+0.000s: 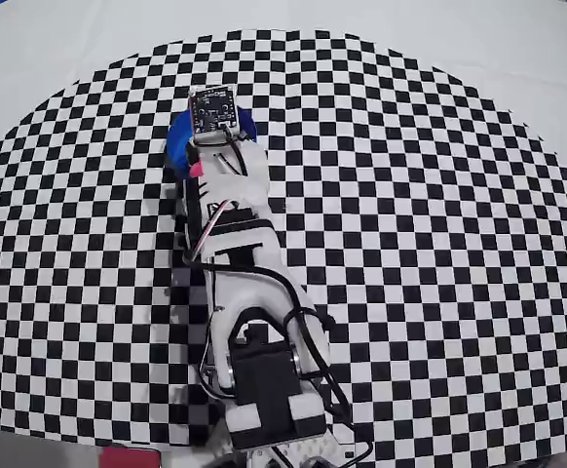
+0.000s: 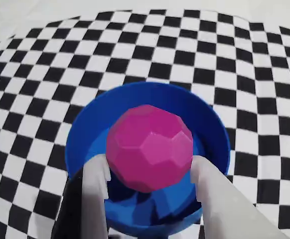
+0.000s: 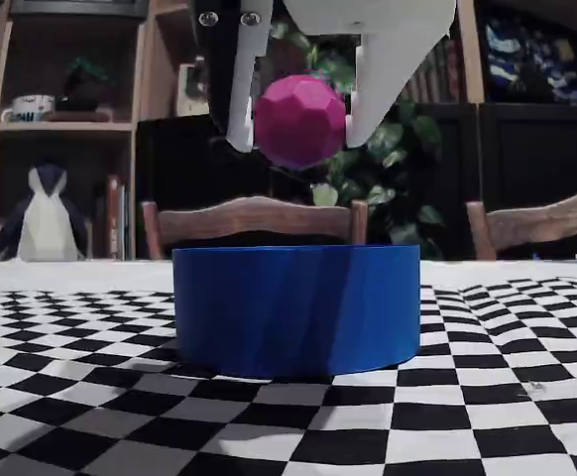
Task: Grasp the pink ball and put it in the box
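Wrist view: the gripper (image 2: 149, 172) is clamped on the pink ball (image 2: 150, 147), one pale finger (image 2: 96, 191) pressing its left side and the other on its right, so the ball sits squarely between the tips. Directly beneath and behind the ball lies the box (image 2: 110, 107), a round blue tub; its rim rings the ball on all sides in this view, which I read as the ball being centred over the opening. In the fixed view the gripper (image 3: 298, 127) hangs from above with the ball (image 3: 300, 121) held clear of the box (image 3: 295, 307): open air shows between the bottom of the ball and the rim, and the ball lines up over the middle of the tub, perhaps a shade left of centre. The relation that matters is therefore straight down; no sideways shift looks needed before release. The ball is faceted but near-round, so no long axis to note. In the overhead view the arm (image 1: 235, 253) reaches forward from its base at the bottom edge across the checkered cloth (image 1: 439, 244), wrist tipped down, covering most of the box (image 1: 176, 136); the ball is hidden there.
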`<state>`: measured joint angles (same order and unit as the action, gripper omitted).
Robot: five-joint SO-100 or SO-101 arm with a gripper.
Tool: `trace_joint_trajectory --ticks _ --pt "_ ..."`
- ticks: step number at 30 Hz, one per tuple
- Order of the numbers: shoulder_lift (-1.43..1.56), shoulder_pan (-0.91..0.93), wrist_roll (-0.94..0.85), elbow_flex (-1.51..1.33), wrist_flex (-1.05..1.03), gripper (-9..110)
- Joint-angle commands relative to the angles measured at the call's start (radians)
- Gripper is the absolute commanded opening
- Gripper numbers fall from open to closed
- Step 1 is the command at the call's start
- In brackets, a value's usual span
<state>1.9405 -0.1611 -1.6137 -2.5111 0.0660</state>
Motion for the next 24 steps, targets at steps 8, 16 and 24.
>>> trace_joint_trajectory --ticks 8,16,24 --pt "-0.04 0.011 -0.006 0.087 0.015 0" --pt "-0.069 0.014 -0.006 0.11 0.015 0" --pt "-0.107 0.02 -0.006 0.133 0.015 0"
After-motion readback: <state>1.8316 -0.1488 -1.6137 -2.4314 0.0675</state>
